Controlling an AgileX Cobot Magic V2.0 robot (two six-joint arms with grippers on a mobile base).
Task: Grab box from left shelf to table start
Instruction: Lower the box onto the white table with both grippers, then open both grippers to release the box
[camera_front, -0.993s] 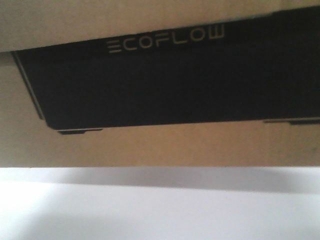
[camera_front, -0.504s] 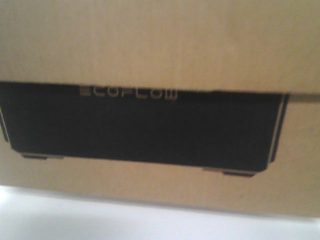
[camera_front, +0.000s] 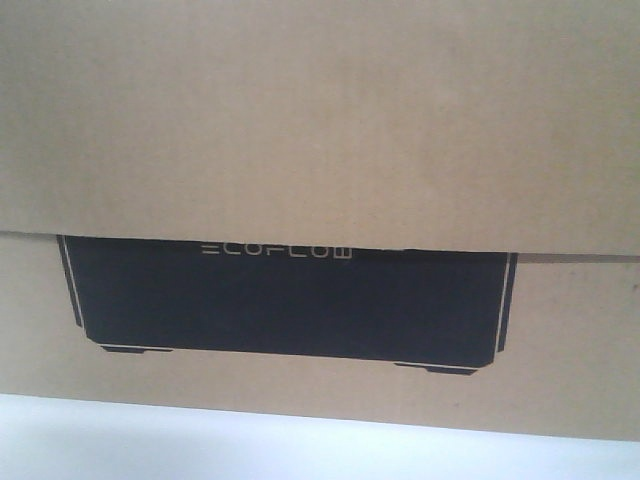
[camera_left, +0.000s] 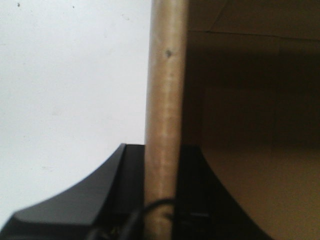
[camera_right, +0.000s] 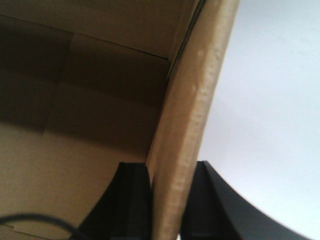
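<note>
ECOFLOW box (camera_front: 320, 130) has levelled and dropped lower over the white desk (camera_front: 200, 445). Left pincer (camera_left: 165, 200) and right pincer (camera_right: 167, 200) each clamp a box wall. Set-down is yet to come.

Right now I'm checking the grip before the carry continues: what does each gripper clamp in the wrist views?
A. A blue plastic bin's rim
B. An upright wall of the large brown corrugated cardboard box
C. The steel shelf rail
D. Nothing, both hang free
B: in each wrist view the cardboard box wall runs between the dark fingers, for the left gripper and the right gripper alike.
</note>
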